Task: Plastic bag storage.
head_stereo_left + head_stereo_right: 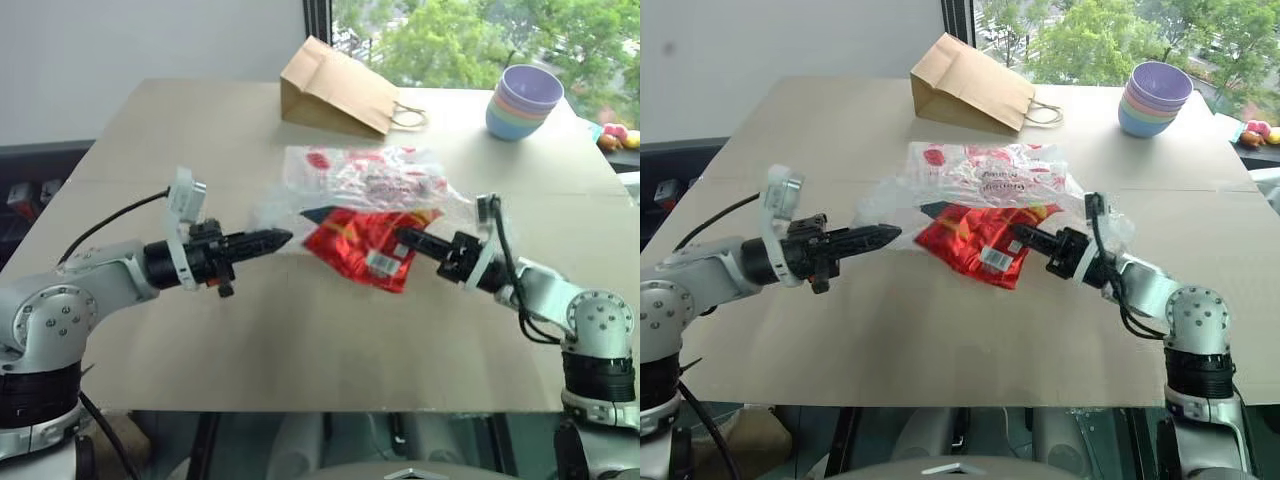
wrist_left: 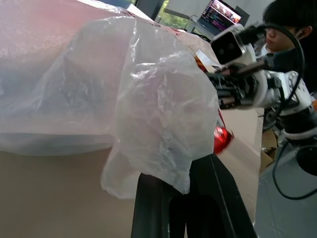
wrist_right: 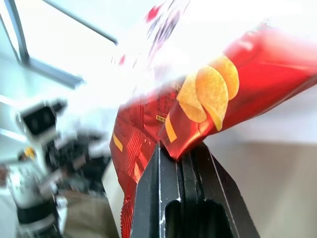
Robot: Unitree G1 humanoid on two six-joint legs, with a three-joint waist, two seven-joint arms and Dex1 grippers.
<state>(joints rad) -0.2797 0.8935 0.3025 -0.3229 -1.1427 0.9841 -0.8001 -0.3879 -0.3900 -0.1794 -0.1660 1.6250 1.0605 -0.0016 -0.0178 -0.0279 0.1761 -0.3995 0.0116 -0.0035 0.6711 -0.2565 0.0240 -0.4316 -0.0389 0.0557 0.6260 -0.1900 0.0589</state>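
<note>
Crinkly white plastic bag (image 1: 365, 175) up off the tan surface (image 1: 300, 340), stretched from nine to three o'clock. Left jaws (image 1: 283, 238) pinched tight on thin film. Right jaws (image 1: 402, 236) clamped on red snack packet (image 1: 365, 250). Might rip from pulling apart. Packet could slide out, being slippery.
</note>
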